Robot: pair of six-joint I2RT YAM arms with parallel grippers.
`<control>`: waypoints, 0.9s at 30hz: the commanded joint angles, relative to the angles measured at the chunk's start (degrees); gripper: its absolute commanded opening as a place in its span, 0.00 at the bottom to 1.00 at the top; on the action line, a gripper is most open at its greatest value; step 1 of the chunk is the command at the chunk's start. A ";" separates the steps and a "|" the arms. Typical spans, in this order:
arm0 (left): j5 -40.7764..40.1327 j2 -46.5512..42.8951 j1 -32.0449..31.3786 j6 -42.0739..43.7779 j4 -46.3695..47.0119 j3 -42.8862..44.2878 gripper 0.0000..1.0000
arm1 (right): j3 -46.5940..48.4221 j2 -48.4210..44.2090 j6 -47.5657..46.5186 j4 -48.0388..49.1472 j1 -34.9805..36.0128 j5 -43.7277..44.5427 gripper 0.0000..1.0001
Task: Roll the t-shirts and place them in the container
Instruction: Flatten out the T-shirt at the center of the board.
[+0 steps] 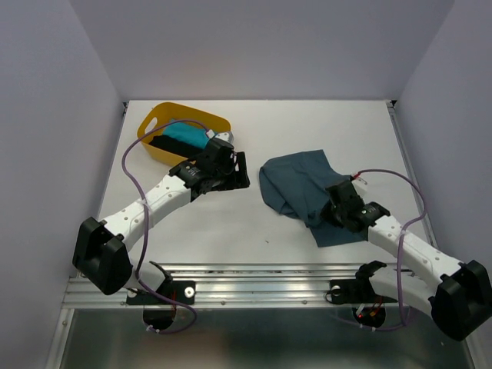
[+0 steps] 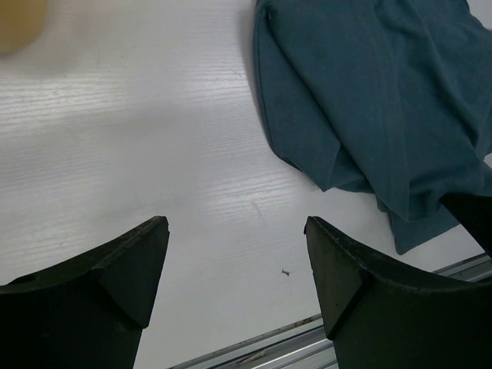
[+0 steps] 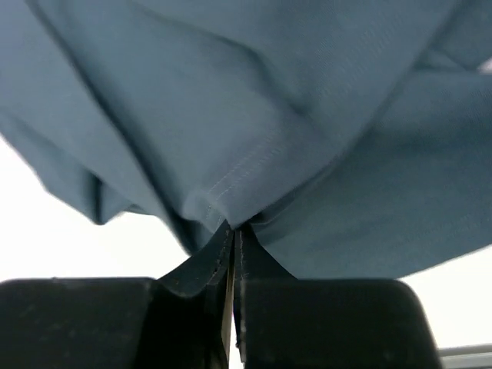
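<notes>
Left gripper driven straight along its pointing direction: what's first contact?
Probably bare table: the open left gripper frames only tabletop; the slate-blue t-shirt lies off to one side. Depth unclear.

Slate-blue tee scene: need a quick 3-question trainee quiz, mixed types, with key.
1. True or false: the right gripper is shut on the slate-blue t-shirt.
2. Where does the turquoise t-shirt lie? A) in the yellow basket; B) beside the basket; C) under the slate-blue t-shirt.
3. Fill in: the left gripper holds nothing and its jaws stand ____.
Key: 1 true; 2 A; 3 open.
</notes>
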 commanded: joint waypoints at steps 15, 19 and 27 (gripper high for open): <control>-0.74 -11.01 -0.69 -2.53 -1.67 -4.15 0.83 | 42.67 27.32 -20.49 14.65 -0.01 -1.68 0.01; -1.53 -12.25 -0.96 -2.71 -3.95 -4.42 0.83 | 58.75 43.27 -22.52 15.89 -1.67 -3.85 0.39; -1.71 -13.05 -2.36 -2.19 -4.93 -3.81 0.83 | 69.62 50.34 -19.89 7.45 -4.23 -8.45 0.93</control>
